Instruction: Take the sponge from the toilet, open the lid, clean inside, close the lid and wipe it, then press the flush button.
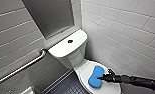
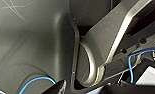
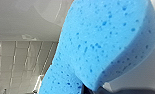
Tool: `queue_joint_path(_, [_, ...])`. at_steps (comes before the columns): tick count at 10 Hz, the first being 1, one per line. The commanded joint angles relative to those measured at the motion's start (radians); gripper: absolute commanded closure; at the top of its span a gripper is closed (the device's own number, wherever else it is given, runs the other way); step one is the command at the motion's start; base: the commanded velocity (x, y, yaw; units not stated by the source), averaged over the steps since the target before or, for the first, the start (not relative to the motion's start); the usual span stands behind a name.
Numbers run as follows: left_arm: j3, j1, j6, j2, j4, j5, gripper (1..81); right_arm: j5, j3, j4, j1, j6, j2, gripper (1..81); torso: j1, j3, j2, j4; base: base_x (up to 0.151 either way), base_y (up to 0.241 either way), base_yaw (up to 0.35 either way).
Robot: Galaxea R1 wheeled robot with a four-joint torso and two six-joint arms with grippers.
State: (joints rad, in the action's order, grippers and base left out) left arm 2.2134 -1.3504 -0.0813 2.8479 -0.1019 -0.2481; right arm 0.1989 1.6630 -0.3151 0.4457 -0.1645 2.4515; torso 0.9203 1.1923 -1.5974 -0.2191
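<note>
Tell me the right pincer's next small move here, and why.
Probably lift the sponge slightly off the lid. It lies flat on the closed lid with the right pincer at its edge, so the lid cannot be opened until the sponge is clear.

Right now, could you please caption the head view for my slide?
Right gripper holds the sponge on the closed lid; the flush button sits on the tank.

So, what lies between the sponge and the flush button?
Head view: only the toilet's own tank front and bare lid separate sponge from flush button.
</note>
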Motion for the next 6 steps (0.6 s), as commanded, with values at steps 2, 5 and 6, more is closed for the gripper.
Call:
queue_joint_path(2, [-0.011,-0.002,-0.006,-0.014,0.005,-0.089,1.0,0.200,0.197,-0.038,-0.181,0.000,0.196,81.1,0.000,0.000,0.000,0.000,0.000,0.000,0.000])
queue_joint_path(5, [-0.009,-0.002,-0.006,-0.016,0.007,-0.088,1.0,0.234,0.355,-0.032,-0.209,-0.006,0.359,81.1,0.000,0.000,0.000,0.000,0.000,0.000,0.000])
queue_joint_path(6, [-0.011,-0.003,-0.006,-0.017,0.007,-0.089,1.0,0.234,0.409,-0.033,-0.207,-0.007,0.401,81.1,0.000,0.000,0.000,0.000,0.000,0.000,0.000])
